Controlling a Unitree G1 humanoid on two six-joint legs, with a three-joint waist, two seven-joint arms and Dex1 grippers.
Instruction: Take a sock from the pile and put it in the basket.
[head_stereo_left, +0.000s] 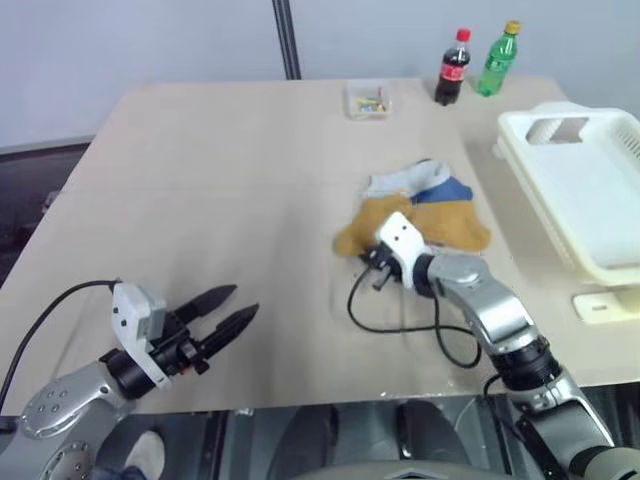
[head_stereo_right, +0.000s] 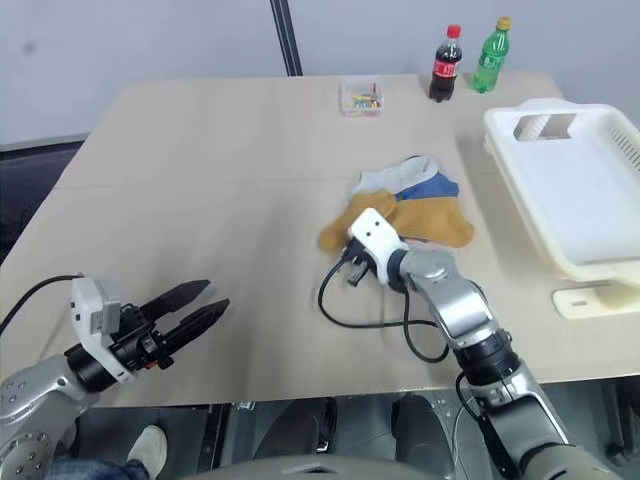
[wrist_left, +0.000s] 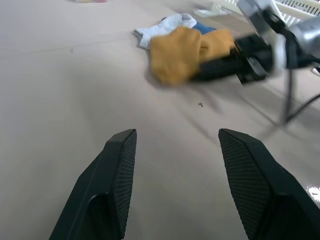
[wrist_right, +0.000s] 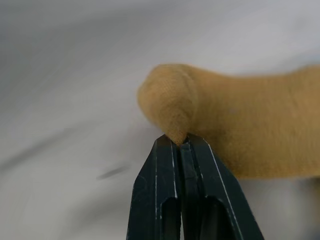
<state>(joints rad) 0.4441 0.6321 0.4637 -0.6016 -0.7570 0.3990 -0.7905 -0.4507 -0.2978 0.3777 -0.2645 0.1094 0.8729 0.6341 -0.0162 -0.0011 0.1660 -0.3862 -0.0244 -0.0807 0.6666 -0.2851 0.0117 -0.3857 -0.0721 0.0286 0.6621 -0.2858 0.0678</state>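
The pile (head_stereo_left: 425, 205) of mustard-yellow, blue and pale grey-white socks lies on the table right of centre. My right gripper (wrist_right: 181, 142) is at the pile's near left edge, shut on a fold of a mustard-yellow sock (wrist_right: 240, 127). In the left eye view my wrist covers the fingers, which reach the same sock (head_stereo_left: 358, 232). The white basket (head_stereo_left: 590, 190) stands at the table's right edge, apart from the pile. My left gripper (head_stereo_left: 235, 305) hovers open and level over the table's near left part with nothing between its fingers (wrist_left: 117, 165).
A cola bottle (head_stereo_left: 453, 67), a green bottle (head_stereo_left: 498, 60) and a small clear box (head_stereo_left: 367, 100) stand along the far edge. A black cable (head_stereo_left: 400, 322) loops on the table by my right arm. A flat white piece (head_stereo_left: 605, 305) lies near the basket's front corner.
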